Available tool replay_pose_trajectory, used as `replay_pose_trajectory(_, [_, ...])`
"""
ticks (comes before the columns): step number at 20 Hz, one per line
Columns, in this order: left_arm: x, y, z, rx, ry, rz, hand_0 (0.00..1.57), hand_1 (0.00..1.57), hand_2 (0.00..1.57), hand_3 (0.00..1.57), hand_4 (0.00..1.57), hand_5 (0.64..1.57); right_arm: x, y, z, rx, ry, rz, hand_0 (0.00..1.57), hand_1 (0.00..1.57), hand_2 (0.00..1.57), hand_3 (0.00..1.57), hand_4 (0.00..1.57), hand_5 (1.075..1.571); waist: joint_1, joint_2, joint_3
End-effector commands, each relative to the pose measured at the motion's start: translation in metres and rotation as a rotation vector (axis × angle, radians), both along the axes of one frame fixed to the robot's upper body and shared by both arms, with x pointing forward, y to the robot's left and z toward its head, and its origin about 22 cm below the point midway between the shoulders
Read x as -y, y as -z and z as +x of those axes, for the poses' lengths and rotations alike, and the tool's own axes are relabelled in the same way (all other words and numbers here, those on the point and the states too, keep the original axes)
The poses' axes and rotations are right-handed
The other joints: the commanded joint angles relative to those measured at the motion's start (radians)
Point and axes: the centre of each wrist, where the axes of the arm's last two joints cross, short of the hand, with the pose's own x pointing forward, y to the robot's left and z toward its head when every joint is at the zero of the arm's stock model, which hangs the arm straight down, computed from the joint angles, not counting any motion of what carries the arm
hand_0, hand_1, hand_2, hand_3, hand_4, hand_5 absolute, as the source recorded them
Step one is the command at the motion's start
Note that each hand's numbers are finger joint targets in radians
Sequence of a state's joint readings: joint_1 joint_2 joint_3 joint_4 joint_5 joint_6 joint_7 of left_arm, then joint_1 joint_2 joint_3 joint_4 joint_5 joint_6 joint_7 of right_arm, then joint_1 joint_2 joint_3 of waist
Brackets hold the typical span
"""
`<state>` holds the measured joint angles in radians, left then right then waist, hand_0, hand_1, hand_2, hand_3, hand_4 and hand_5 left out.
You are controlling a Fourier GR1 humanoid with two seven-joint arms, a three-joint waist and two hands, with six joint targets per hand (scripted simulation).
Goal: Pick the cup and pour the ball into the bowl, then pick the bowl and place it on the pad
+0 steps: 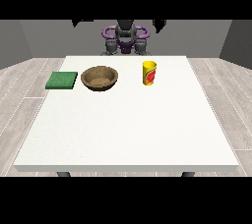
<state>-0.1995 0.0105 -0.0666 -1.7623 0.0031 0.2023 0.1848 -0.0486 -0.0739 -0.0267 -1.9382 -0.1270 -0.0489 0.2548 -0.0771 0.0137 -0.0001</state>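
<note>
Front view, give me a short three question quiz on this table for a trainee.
1. True or false: the yellow cup stands upright.
2. What lies at the view's left of the wooden bowl? A) green pad B) spoon C) plate
3. Fill in: the bowl sits between the pad and the ____.

Key: 1 true; 2 A; 3 cup.

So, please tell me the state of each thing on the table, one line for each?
cup: upright, apart from the bowl, not held.
bowl: upright, no ball visible inside, beside the pad.
pad: flat, nothing on it.
</note>
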Motion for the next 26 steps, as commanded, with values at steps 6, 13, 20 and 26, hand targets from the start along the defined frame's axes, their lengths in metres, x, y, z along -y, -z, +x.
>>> replay_pose_trajectory(6, [-0.019, 0.032, 0.038, 0.17, -0.067, 0.075, 0.0, 0.0, 0.0, 0.0, 0.53, 1.491, 0.014, -0.004, 0.024, 0.175, -0.036, 0.006, 0.0, 0.0, 0.0, 0.0, 0.69, 1.551, -0.037, 0.226, -0.0001])
replay_pose_trajectory(13, [-0.061, 0.09, 0.046, 0.111, -0.045, 0.095, 0.0, 0.0, 0.0, 0.0, 0.04, 1.457, 0.047, -0.014, 0.023, 0.183, -0.044, -0.013, 0.0, 0.0, 0.0, 0.0, 0.67, 1.56, -0.061, 0.24, -0.0004])
replay_pose_trajectory(20, [-0.06, 0.108, 0.064, 0.049, -0.027, 0.089, 0.0, 0.0, 0.0, 0.0, 0.16, 1.432, 0.076, 0.033, 0.029, 0.107, -0.01, 0.005, 0.0, 0.0, 0.0, 0.0, 0.67, 1.562, -0.036, 0.182, 0.0])
replay_pose_trajectory(26, [-0.045, 0.146, 0.063, 0.085, -0.055, 0.074, 0.0, 0.0, 0.0, 0.0, 0.21, 1.435, 0.068, 0.021, 0.036, 0.155, -0.023, -0.013, 0.0, 0.0, 0.0, 0.0, 0.67, 1.563, -0.062, 0.238, -0.0004])
